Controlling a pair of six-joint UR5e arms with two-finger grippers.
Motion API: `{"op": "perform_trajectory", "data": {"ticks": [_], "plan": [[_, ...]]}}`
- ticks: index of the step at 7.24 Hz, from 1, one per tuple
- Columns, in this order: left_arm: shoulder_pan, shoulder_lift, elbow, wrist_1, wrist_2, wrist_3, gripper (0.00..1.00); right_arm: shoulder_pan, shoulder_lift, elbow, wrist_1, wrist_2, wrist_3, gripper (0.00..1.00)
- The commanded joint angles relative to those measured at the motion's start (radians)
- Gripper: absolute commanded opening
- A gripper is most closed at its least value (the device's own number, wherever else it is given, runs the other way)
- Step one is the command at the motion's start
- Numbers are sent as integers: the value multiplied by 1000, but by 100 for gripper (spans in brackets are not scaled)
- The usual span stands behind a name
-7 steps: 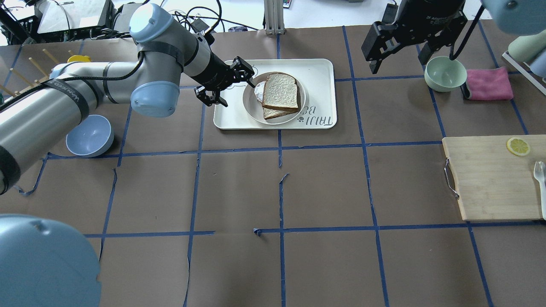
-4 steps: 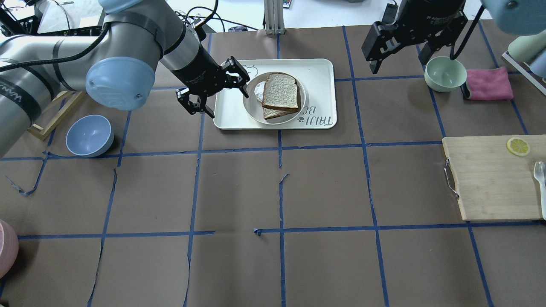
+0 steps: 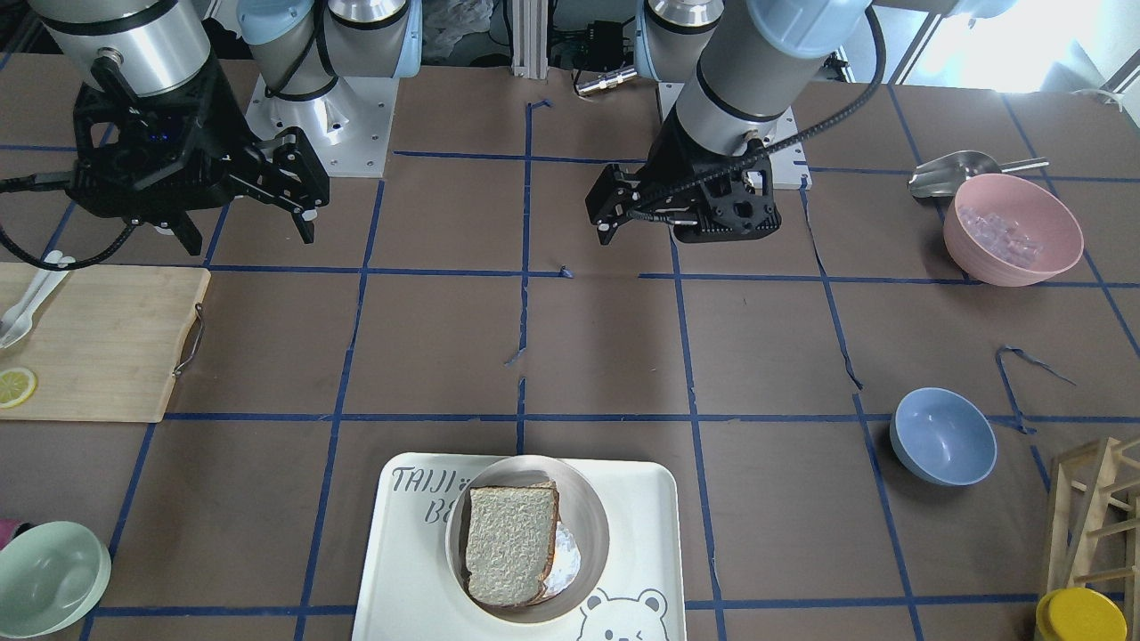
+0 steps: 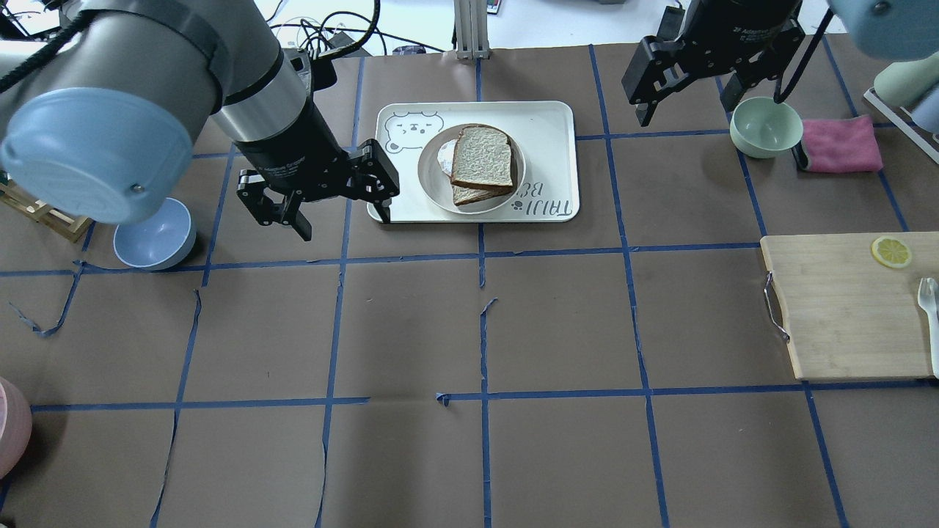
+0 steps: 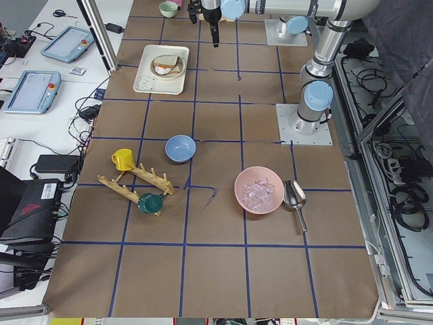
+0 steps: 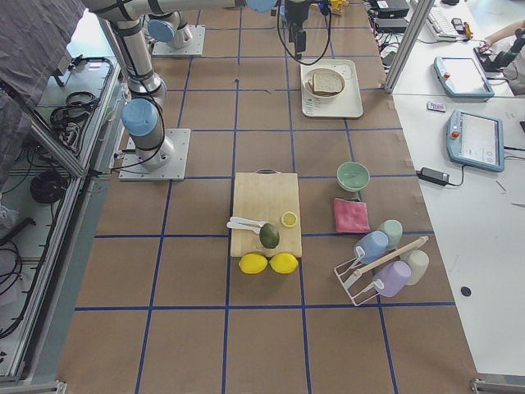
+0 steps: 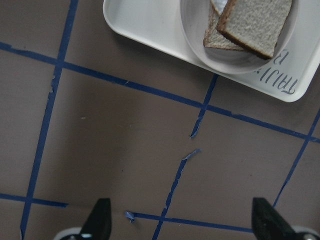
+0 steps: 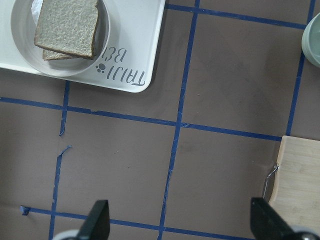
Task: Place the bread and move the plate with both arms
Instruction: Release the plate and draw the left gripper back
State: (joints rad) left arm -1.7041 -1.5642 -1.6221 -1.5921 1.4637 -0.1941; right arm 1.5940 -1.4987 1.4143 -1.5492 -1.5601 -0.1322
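The plain bread [image 4: 482, 155] lies on top of the egg-topped slice [image 3: 566, 554] in the round cream plate [image 4: 428, 176], which stands on the bear tray [image 4: 546, 121]. My left gripper [image 4: 343, 218] is open and empty, raised off the tray's near-left corner; its wrist view shows the bread [image 7: 255, 22] and plate [image 7: 197, 35] ahead of the open fingers [image 7: 97, 222]. My right gripper [image 4: 689, 103] is open and empty, held high to the right of the tray; its wrist view shows the bread [image 8: 67, 22] far to the upper left.
A blue bowl [image 4: 154, 233] sits left of the left gripper. A pale green bowl [image 4: 765, 126] and pink cloth [image 4: 840, 143] lie far right. A wooden cutting board [image 4: 843, 308] with a lemon slice [image 4: 891, 251] is at the right edge. A pink bowl [image 3: 1011, 230] stands near the left arm's base.
My left gripper has drawn back from the plate's left rim, toward the robot and leftward, still open. Bread, plate and right gripper have not moved.
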Motion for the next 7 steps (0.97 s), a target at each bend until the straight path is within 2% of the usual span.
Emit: {"op": "perform_trajectory", "data": {"ticks": [1, 2, 4, 7], "plan": [[27, 35, 16, -2, 98, 114, 100, 0, 0, 0, 0, 0, 0, 100], [72, 33, 25, 0, 98, 139, 100, 1, 0, 0, 0, 0, 0, 100], [78, 44, 22, 1, 98, 140, 100, 1, 0, 0, 0, 0, 0, 100], [80, 49, 10, 80, 104, 131, 100, 1, -2, 0, 0, 0, 0, 100]]}}
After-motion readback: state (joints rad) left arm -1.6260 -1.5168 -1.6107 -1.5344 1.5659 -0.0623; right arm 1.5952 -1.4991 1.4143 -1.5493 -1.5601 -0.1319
